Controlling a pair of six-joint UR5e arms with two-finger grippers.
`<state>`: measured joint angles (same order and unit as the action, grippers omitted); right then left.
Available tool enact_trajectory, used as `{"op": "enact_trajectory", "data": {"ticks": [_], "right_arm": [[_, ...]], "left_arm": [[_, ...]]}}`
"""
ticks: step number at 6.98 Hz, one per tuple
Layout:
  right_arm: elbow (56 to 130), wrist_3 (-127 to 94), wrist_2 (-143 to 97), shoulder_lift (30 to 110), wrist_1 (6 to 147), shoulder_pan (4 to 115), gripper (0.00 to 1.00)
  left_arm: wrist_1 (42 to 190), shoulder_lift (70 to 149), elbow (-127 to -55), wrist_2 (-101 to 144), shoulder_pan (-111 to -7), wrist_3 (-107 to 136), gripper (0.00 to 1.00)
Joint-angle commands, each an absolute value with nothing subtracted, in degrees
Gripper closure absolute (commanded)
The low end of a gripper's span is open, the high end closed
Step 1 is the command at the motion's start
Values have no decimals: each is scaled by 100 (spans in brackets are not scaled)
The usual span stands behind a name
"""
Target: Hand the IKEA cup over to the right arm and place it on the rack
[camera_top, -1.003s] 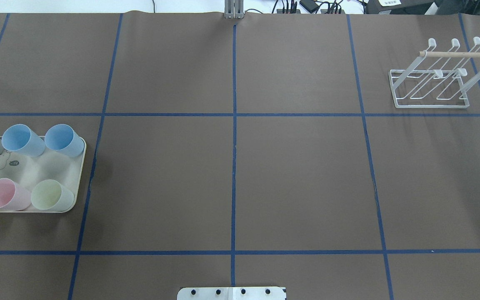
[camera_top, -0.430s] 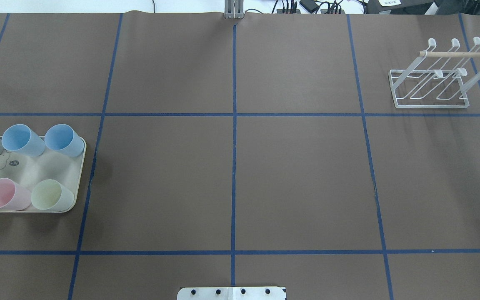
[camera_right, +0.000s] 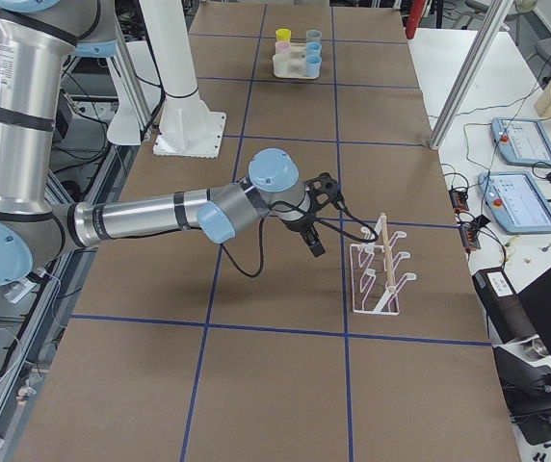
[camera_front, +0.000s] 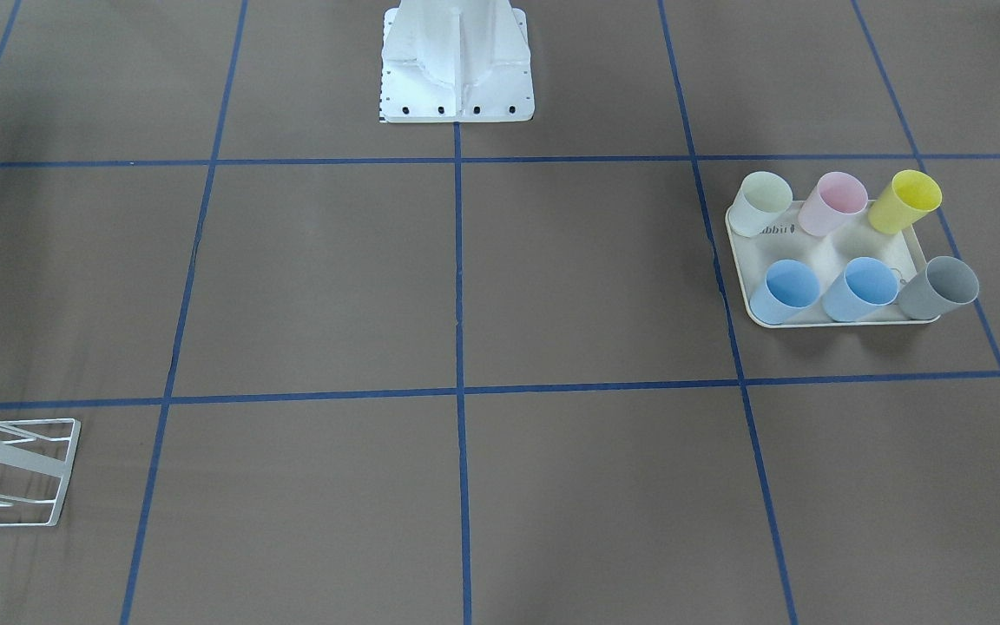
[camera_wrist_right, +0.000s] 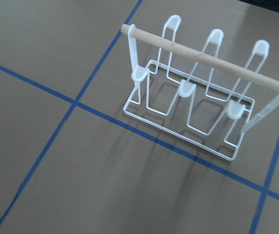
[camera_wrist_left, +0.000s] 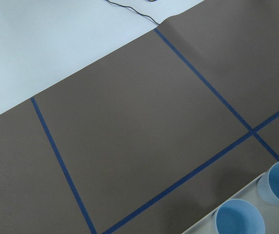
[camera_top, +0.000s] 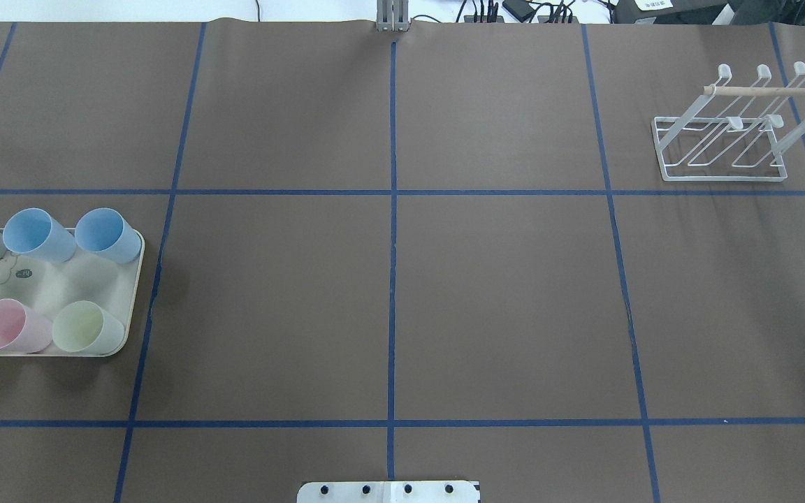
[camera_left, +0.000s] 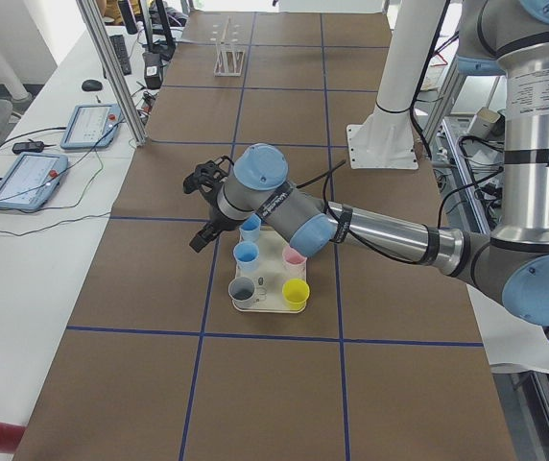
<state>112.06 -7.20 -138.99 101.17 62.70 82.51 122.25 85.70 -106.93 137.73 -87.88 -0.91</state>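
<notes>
Black left gripper (camera_left: 199,211) side-view only, jaws unclear

A table (camera_top: 500,293) covered in brown paper (camera_top: 270,314) is filling the overhead view, and blue tape lines (camera_top: 393,279) are dividing it into large squares. A cream tray (camera_top: 60,286) is sitting flat on the paper at the middle of the left edge, which is cutting it off in part. A white wire rack (camera_top: 722,140) is standing in the upper right corner, its base lying just above a horizontal tape line. A white base plate (camera_top: 388,492) is resting at the bottom centre, straddling the middle vertical line.
</notes>
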Motion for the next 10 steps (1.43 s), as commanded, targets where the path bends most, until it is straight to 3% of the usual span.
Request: {"op": "enact_trajectory", "data": {"ticks": [1,5,10], "right_arm": [[11424,-1794,-14149,9932,6082,7633,1],[12357,-3847,-12837,9862,6082,5937,0],[12357,-3885,-12806,9773,6082,5845,0]], "left_arm": [[12699,8552,-10234,13703,-8272,52,0],[15058,8552,-8529,12809,-7403,1594,0],[15818,8499,-7745,12146,-6715,1714,1]]}}
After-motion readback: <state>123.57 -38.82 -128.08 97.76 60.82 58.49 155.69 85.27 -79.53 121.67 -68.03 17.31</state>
